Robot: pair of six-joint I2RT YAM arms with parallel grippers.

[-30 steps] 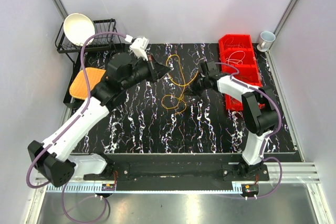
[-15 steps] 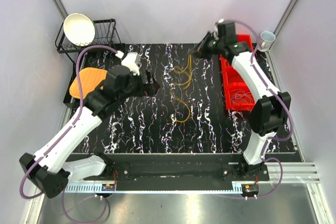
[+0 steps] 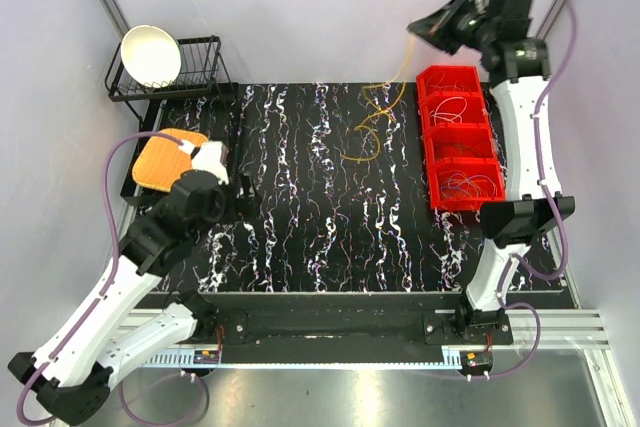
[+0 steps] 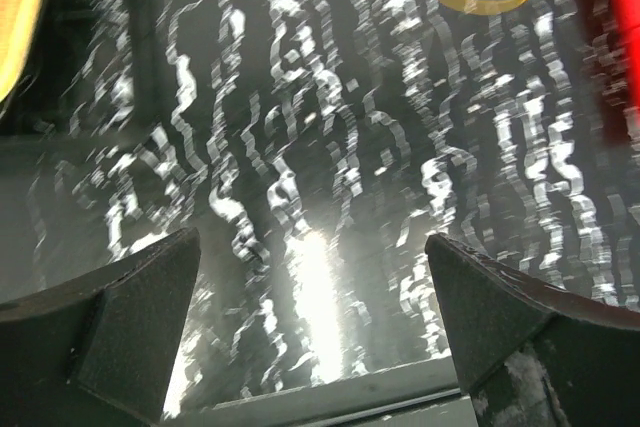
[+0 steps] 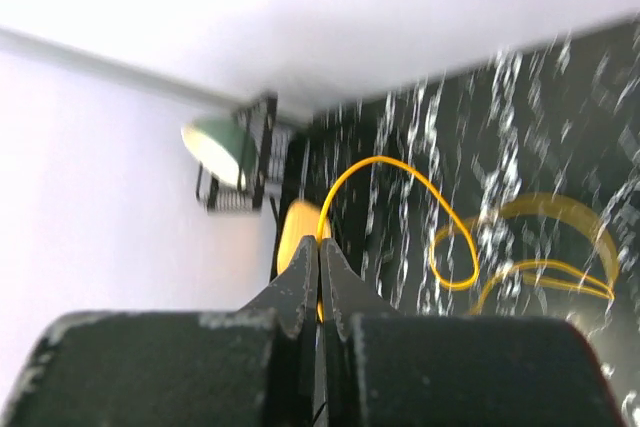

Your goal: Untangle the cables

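One red bin point(image 3: 426, 147) with four compartments, one bowl point(image 3: 150, 54), one rack point(image 3: 200, 62), one cup point(image 3: 507, 73), one orange pad point(image 3: 165, 157), several yellow cables point(image 3: 372, 127).

**Layout, left to right**

At back left stood the rack point(image 3: 205, 57) holding the bowl point(image 3: 150, 55), the pad point(image 3: 160, 159) just in front of it. Along the right side of the surface point(image 3: 300, 237) lay the bin point(image 3: 458, 127). Left of it, back of centre, lay the cables point(image 3: 372, 132), one strand running up to the right hand point(image 3: 425, 27).
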